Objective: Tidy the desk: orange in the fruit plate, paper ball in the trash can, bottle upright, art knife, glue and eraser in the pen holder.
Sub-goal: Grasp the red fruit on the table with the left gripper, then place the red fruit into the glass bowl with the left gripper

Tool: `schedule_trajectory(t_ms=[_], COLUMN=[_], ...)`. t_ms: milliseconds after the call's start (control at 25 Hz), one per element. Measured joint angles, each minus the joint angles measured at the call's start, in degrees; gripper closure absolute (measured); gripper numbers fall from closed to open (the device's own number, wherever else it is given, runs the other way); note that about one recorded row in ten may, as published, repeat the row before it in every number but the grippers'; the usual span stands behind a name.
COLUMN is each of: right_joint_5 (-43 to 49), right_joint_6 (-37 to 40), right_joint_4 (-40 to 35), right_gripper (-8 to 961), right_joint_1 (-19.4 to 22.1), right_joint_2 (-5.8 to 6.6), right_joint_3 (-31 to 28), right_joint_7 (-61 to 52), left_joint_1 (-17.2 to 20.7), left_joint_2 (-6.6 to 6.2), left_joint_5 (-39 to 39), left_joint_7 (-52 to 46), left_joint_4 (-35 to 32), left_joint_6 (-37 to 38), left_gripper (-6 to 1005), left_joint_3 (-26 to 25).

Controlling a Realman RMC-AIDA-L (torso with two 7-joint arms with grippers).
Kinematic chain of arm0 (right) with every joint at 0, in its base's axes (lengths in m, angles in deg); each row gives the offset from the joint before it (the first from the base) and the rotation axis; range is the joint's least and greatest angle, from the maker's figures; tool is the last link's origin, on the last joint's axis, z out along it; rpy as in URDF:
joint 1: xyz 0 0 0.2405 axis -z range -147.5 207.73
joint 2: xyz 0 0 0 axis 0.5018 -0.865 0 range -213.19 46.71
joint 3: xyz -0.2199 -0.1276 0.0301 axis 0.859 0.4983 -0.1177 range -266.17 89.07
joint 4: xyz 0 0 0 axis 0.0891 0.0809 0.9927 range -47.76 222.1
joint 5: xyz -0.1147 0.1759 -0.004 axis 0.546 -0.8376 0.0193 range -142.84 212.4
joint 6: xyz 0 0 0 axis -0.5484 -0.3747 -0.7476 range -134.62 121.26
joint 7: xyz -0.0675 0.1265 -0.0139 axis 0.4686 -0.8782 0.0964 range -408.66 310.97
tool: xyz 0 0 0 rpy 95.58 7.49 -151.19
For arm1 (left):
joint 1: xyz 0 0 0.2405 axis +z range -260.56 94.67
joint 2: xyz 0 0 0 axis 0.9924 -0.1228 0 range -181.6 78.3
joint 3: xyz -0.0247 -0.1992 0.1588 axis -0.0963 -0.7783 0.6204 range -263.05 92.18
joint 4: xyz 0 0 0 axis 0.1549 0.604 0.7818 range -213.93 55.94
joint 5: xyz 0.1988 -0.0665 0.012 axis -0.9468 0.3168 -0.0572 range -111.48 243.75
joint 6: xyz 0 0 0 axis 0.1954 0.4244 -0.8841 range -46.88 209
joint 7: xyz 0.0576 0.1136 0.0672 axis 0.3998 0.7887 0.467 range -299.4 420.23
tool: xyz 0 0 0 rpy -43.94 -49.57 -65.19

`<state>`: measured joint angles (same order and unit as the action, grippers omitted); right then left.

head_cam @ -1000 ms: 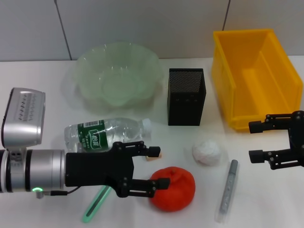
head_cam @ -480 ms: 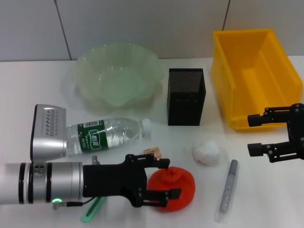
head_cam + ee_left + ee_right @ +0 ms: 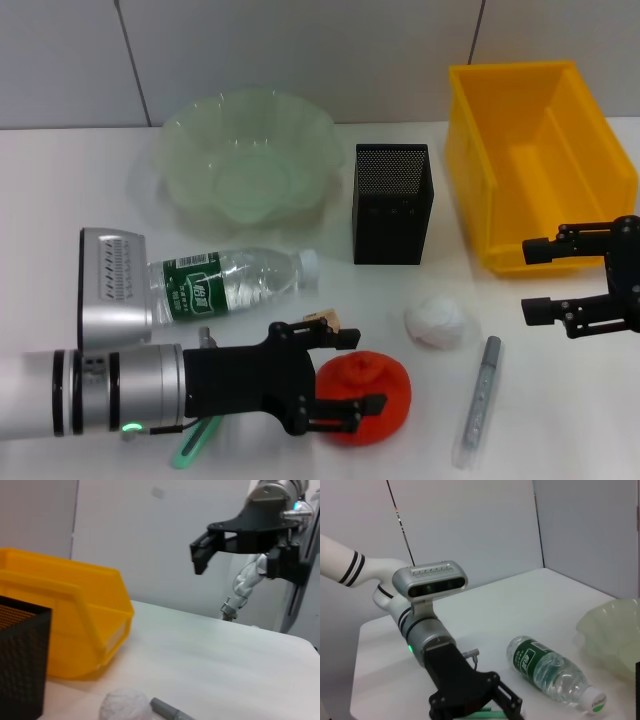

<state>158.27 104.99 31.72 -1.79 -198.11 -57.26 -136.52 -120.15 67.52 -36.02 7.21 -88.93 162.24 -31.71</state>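
Left tool (image 3: 345,372) astride orange (image 3: 375,392)

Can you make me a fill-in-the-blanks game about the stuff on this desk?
1. The left gripper has its fingers around the ____.
2. The water bottle is lying on its ____.
3. The paper ball sits between the orange and the yellow ____.

Missing words: orange; side; bin

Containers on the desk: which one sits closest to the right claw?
The yellow bin. The right claw hovers open just off its near corner, while the black mesh pen holder and green fruit plate sit farther toward the robot's left.
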Motion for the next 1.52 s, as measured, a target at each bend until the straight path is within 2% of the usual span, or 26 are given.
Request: schedule_trajectory(t_ms=[280,560,880,1320,1520], right_joint_5=[0.08,0.71,1.93,3.24,3.37], right_joint_6=[-1.1,-3.24,-2.84,-1.85,-1.76], right_joint_4=[-0.01,0.41,-0.02,-0.34,-0.33], right_gripper=[182,181,180,182,182], right_joint_1=[-0.28,-0.59,-0.44,-0.86,-0.29], right_joint_2=[-0.18,-0.41,-0.5,-0.48,-0.49], right_joint_3=[1.94,3.71,5.32,5.36,5.31], right_joint_7=[-0.09,-0.13,-0.16,-0.47,0.05], left_joint_1=[-2.59,-3.11,-3.51,-2.97,-2.66], left_joint_2=[0.01,0.01,0.0,0.0,0.0], left_joint_5=[0.52,0.72,0.31,0.21,0.19], left_joint_7=[6.12,6.51,6.56,6.66,6.39], left_joint_4=[7.24,8.42,8.65,8.29,7.7], left_joint_6=[-2.97,-5.15,-6.73,-6.77,-5.83], left_gripper=[208,211,213,656,715], left_joint_3=[-1.62,-5.12,-4.54,-4.58,-4.66])
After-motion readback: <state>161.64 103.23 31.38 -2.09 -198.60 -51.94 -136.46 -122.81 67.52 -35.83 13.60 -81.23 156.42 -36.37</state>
